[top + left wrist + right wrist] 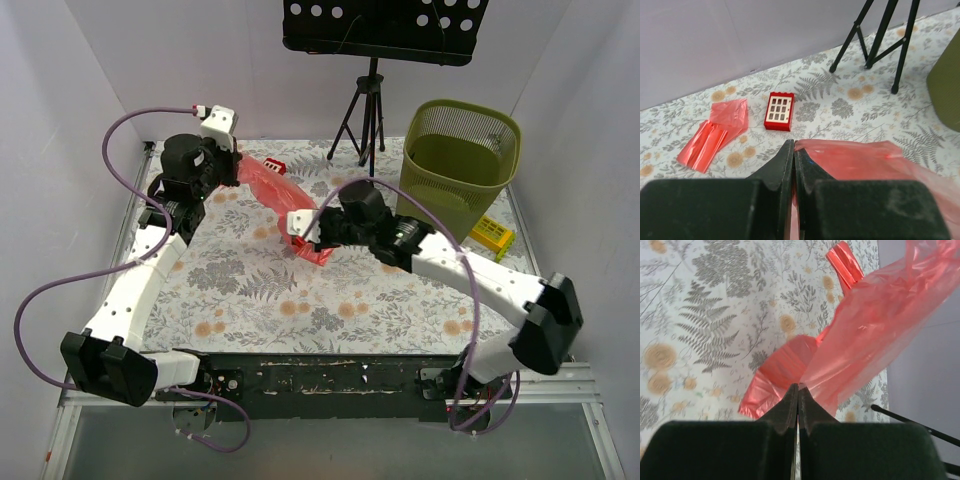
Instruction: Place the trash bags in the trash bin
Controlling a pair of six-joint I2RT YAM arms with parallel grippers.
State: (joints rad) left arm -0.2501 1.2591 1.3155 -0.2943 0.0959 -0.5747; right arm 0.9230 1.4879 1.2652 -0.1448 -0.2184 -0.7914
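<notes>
The thin translucent red plastic film bag (865, 160) disappears between the closed left fingers (777, 169) and runs off the picture's right edge beside them. Farther right of those fingers, the olive-green plastic bin (947, 90) is cropped to a blurred sliver. Above the right fingers (811, 407) the film leaves the top edge.

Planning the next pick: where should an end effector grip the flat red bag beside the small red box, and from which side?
On the flat red bag, probably the pleated end farthest from the small red box: stacked folds give more to pinch. Come from above; it lies flat.
</notes>
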